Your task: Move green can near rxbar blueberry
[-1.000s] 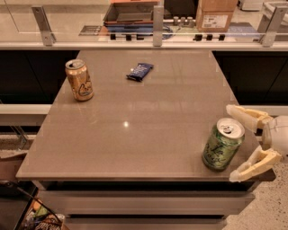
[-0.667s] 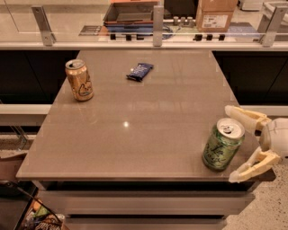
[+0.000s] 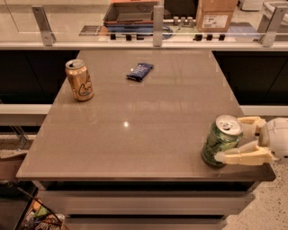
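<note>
The green can [image 3: 218, 140] stands upright at the table's near right corner, close to the edge. My gripper [image 3: 228, 139] reaches in from the right with its pale fingers [image 3: 245, 157] closing on either side of the can: one lies across its lower front, the other is behind its top. The rxbar blueberry [image 3: 140, 71], a small dark blue wrapper, lies flat at the far middle of the table, well away from the can.
A gold-orange can [image 3: 79, 80] stands at the far left of the grey table [image 3: 135, 134]. A glass barrier with metal posts [image 3: 157, 20] runs along the far edge, with a tray and a cardboard box [image 3: 215, 13] behind it.
The fingers have drawn in from a wide spread toward the green can. The can has stayed in place on the table.
</note>
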Robot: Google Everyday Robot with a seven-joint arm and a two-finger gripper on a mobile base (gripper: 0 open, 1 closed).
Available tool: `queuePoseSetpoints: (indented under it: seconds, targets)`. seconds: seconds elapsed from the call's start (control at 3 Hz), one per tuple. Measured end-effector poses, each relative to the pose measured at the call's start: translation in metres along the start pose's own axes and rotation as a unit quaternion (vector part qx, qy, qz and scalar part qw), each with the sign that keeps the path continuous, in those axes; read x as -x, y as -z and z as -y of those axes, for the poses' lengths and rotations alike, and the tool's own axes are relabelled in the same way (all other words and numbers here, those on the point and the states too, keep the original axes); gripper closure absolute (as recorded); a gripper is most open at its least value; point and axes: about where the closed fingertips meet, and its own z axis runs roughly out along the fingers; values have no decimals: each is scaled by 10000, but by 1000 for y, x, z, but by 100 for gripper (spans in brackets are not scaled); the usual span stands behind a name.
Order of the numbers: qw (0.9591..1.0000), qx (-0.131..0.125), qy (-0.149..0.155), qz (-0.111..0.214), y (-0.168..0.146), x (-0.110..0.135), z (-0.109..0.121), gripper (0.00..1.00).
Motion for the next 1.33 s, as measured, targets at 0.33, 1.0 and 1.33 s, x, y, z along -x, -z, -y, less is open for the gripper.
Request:
queuePoseSetpoints:
  seconds: [0.33,1.0,1.33]
  targets:
    - [10000,19,10,0,-2,1,0,62]
    - [10000,55,31,1,-5,4,-1,100]
    - [10000,56,35,3,-6,4,-1,100]
